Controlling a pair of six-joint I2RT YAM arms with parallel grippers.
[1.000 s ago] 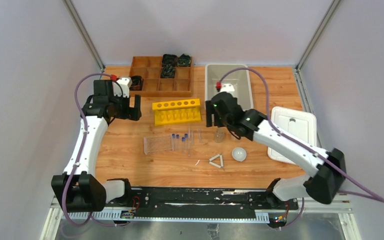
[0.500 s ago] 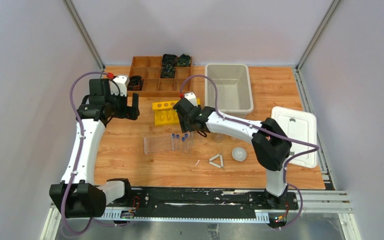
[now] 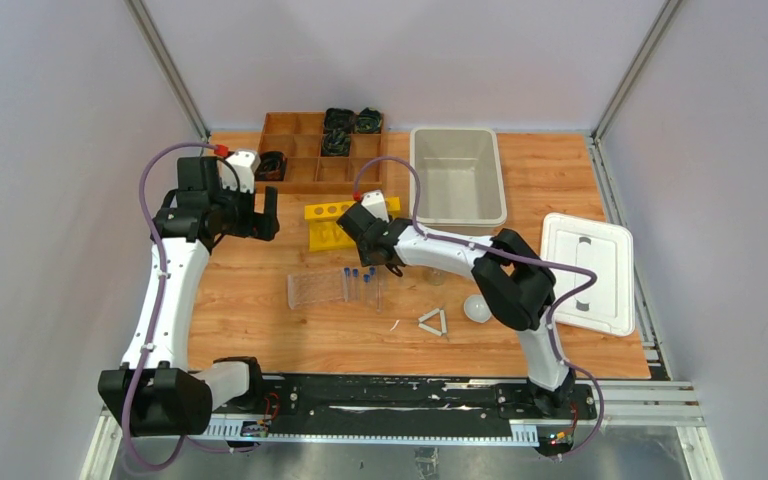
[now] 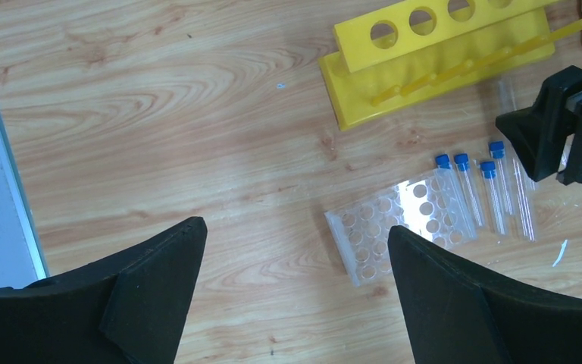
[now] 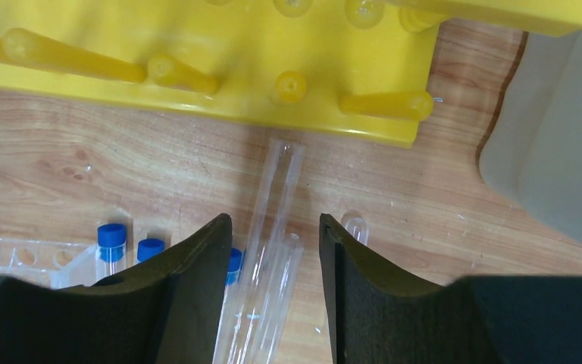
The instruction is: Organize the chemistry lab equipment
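Note:
Two thin clear glass tubes (image 5: 273, 189) lie side by side on the wood just below the yellow rack (image 5: 197, 61). My right gripper (image 5: 274, 221) hangs over them, open, a finger on either side and a gap on the right. One more glass tube (image 5: 355, 225) peeks out beside the right finger. Several blue-capped tubes (image 4: 492, 189) lie next to a clear holed rack (image 4: 402, 227). My left gripper (image 4: 295, 227) is wide open and empty above bare wood. A white triangle (image 3: 433, 321), a white round dish (image 3: 477, 307) and a small glass vessel (image 3: 438, 272) sit further right.
A grey bin (image 3: 457, 175) stands at the back, with a white lid (image 3: 587, 270) at the right. The brown divided tray (image 3: 322, 150) with black coils is at the back left. The yellow rack (image 3: 350, 222) lies close behind my right gripper (image 3: 382, 262).
My right arm swung left from in front of the grey bin to above the glass tubes, and its jaws narrowed. The left arm shifted only slightly.

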